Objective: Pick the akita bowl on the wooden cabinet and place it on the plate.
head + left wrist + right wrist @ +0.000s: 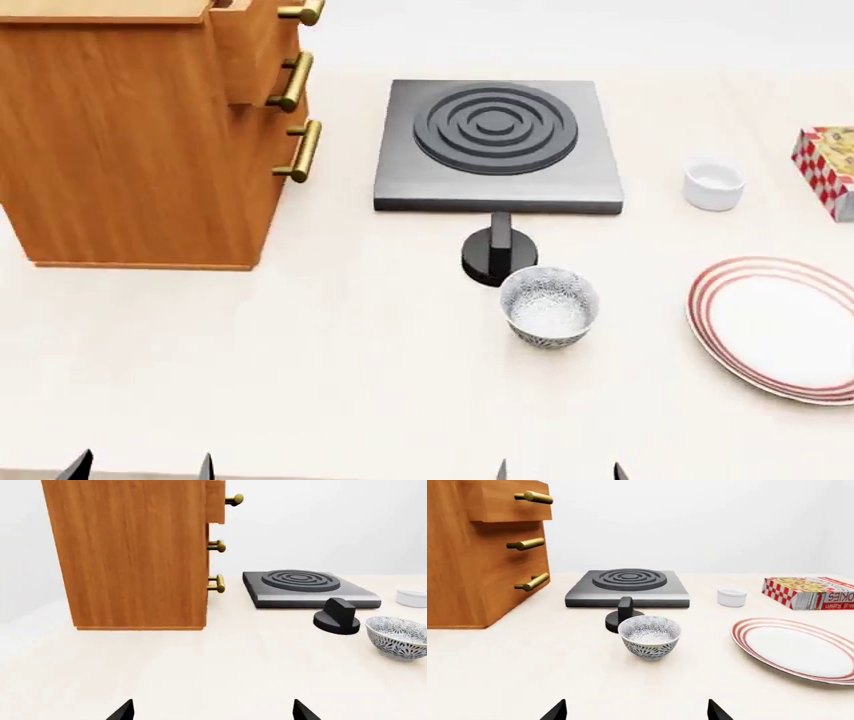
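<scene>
- Standing on the pale counter (334, 370), a patterned akita bowl (549, 306) sits just in front of the black knob (499, 254), left of the plate (781, 328).
- Wooden cabinet (127, 140) stands far left.
- Left gripper (139, 468) and right gripper (558, 470) both spread wide, holding nothing.

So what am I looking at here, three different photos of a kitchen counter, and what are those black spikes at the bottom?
These are simulator renders from one robot. One camera sits on its head looking down; one sits near each gripper. The black spikes are open gripper fingertips: left gripper, right gripper. Neither holds anything. On the pale counter stand a wooden cabinet, a grey stove slab with a black knob, a patterned bowl, a red-ringed plate, a small white cup and a cookie box.
</scene>
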Robot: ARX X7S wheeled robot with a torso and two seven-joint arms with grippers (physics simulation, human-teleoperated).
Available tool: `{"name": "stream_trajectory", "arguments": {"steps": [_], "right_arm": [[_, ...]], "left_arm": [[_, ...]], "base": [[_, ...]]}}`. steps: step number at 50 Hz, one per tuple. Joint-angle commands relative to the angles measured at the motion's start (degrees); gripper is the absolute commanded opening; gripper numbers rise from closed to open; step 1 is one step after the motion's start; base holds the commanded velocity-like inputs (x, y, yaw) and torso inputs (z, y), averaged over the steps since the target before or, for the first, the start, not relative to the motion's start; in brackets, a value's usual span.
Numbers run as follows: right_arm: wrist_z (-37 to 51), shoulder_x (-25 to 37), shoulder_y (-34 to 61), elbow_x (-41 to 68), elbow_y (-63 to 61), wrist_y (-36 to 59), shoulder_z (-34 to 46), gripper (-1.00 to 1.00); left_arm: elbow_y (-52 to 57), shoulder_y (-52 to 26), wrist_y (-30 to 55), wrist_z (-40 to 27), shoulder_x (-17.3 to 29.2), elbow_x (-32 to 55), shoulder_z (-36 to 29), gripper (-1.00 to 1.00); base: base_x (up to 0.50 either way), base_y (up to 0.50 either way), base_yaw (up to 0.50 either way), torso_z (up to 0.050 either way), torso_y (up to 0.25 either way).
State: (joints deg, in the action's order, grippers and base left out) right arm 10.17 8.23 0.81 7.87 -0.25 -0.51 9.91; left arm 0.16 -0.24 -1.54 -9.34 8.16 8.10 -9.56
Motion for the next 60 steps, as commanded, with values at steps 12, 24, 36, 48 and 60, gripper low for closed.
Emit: {"name": "stream_trajectory", "arguments": {"steps": [12, 24, 36, 48, 60], "right_arm": [[0.8, 0.6, 0.3, 1.1, 0.3, -0.2, 0.7, 1.00], [1.5, 1.1, 0.2, 1.0, 0.0, 0.1, 1.3, 1.00], [2.2, 1.3, 0.1, 1.3, -0.3, 0.2, 1.6, 1.00], [5.7, 3.2, -2.2, 1.1, -14.2, 4.2, 0.2, 1.00], [6.6, 5.2, 0.3, 1.8, -22.7, 10.3, 0.3, 1.00]], "left_arm": [[-0.5, -0.4, -0.2, -0.8, 0.7, 0.8, -0.9, 1.00], [-0.1, -0.2, -0.2, -1.3, 1.1, 1.2, -1.3, 1.00], [0.1, -0.4, 1.0, -3.5, 1.3, -0.4, -1.9, 1.00], [8.0, -1.6, 9.2, -4.7, 2.3, 0.2, -2.4, 1.00], [17.5, -4.7, 18.2, -7.2, 3.3, -1.7, -3.5, 1.00]], "base": [[0.00, 0.44, 0.00, 0.000, 0.000], [0.00, 0.04, 0.00, 0.000, 0.000], [0.00, 0.17, 0.00, 0.000, 0.000], [0.00, 0.00, 0.00, 0.000, 0.000], [0.00, 0.00, 0.00, 0.000, 0.000]]}}
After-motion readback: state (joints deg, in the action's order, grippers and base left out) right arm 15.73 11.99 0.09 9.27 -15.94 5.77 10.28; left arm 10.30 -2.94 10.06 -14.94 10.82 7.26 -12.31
